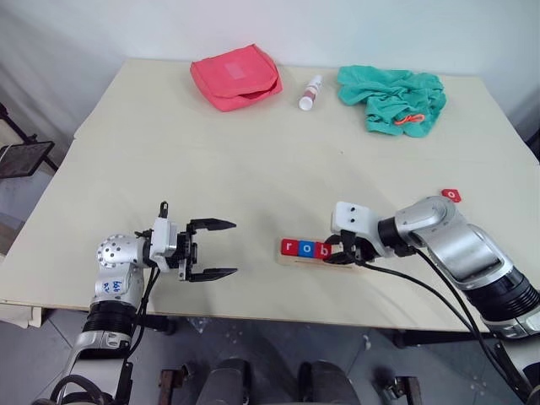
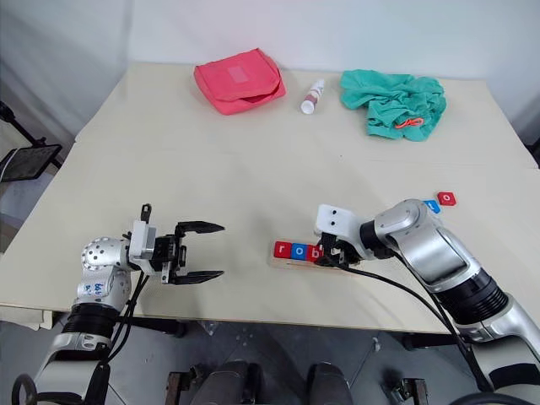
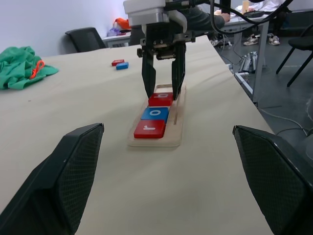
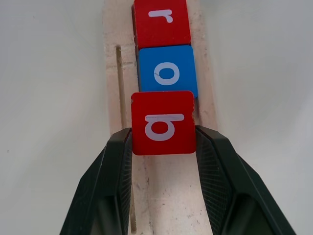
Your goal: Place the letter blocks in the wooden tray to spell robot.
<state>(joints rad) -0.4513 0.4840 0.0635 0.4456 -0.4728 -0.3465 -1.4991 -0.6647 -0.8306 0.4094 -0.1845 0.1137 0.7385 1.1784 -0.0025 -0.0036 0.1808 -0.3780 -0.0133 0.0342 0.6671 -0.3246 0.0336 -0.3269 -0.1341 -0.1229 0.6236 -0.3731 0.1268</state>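
The wooden tray (image 1: 337, 261) lies near the table's front edge, right of centre. In it sit a red r block (image 4: 161, 22) and a blue o block (image 4: 167, 72). My right gripper (image 1: 346, 251) is shut on a red b block (image 4: 164, 122), with a finger on each side. It holds the block over the tray just past the o, its edge slightly overlapping the o. A loose red block (image 2: 446, 199) and a loose blue block (image 2: 432, 205) lie on the table to the right. My left gripper (image 1: 221, 249) hangs open and empty left of the tray, pointing at it.
A red pouch (image 1: 236, 76), a small white bottle (image 1: 310, 93) and a crumpled green cloth (image 1: 392, 97) lie along the far side of the table (image 1: 211, 160). A black screen on a stand is beyond the left edge.
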